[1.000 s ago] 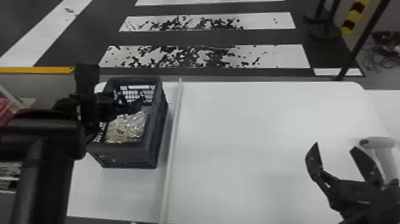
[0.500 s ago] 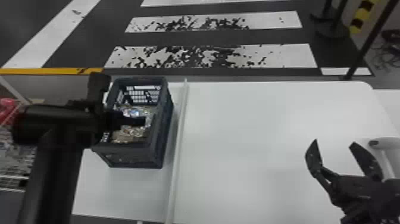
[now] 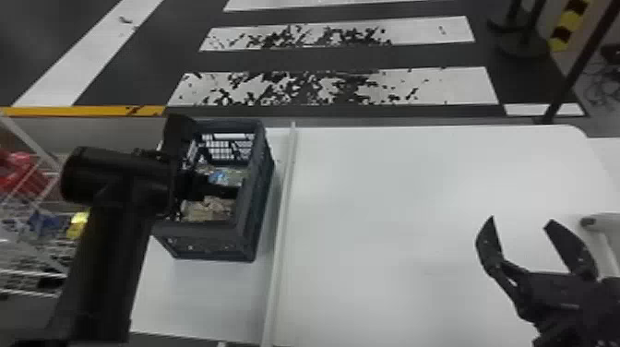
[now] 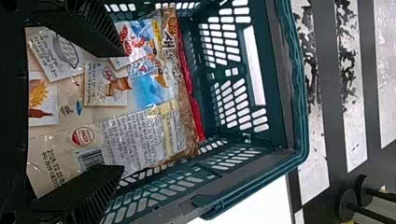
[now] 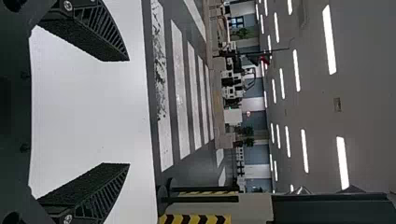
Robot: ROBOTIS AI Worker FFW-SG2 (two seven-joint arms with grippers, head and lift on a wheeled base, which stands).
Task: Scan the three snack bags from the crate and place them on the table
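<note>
At the table's left side, my left gripper [image 3: 217, 190] is over the dark crate [image 3: 253, 217], which holds snack bags [image 3: 210, 210]. In the left wrist view my left gripper [image 4: 122, 112] stands open above a beige and blue snack bag [image 4: 140, 135], its fingers wide apart on either side of it. A red-edged bag [image 4: 194, 100] lies beneath, against the crate's far wall. My right gripper [image 3: 519, 226] is parked open over the right part of the white table [image 3: 392, 221]; in the right wrist view the right gripper [image 5: 128, 112] has nothing between its fingers.
A thin pale strip [image 3: 282, 221] runs along the table just right of the crate. A white-handled device [image 3: 599, 235] lies beside the right gripper. Wire shelving [image 3: 32, 272] with coloured packs stands left of the table.
The left arm's gripper has moved down toward the bags in the crate. The head view has swung slightly left. My right gripper stays open over the table.
</note>
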